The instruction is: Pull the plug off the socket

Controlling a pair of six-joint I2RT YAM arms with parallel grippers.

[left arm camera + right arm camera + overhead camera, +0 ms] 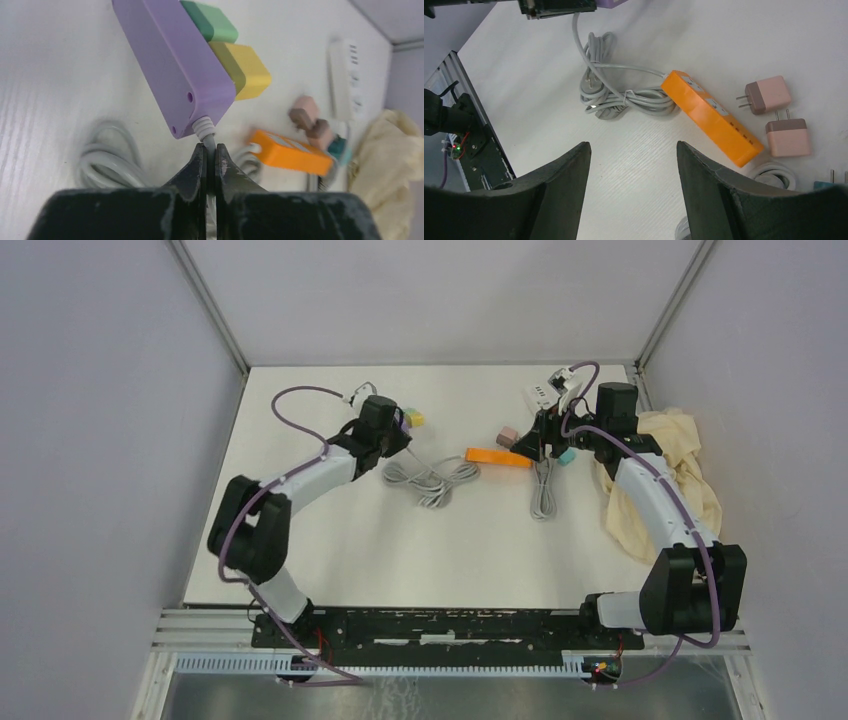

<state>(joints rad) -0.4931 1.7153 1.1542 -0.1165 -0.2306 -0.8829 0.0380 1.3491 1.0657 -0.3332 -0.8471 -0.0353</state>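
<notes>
A purple socket strip (170,60) is held up off the table with a green plug (210,22) and a yellow plug (245,70) seated side by side in its face. My left gripper (210,150) is shut on the strip's grey cable (209,142), just below the ribbed collar where it leaves the purple body. In the top view that gripper (392,435) sits over the strip, with the yellow plug (415,419) showing beside it. My right gripper (633,145) hangs open over bare table, nothing between its fingers, short of an orange socket strip (711,117).
The purple strip's cable lies in a coil (430,480); a second grey coil (543,495) lies below the right gripper. Two pink adapters (768,95) and a teal plug (566,455) lie by the orange strip. A white power strip (545,392) and a yellow cloth (690,470) sit at the back right.
</notes>
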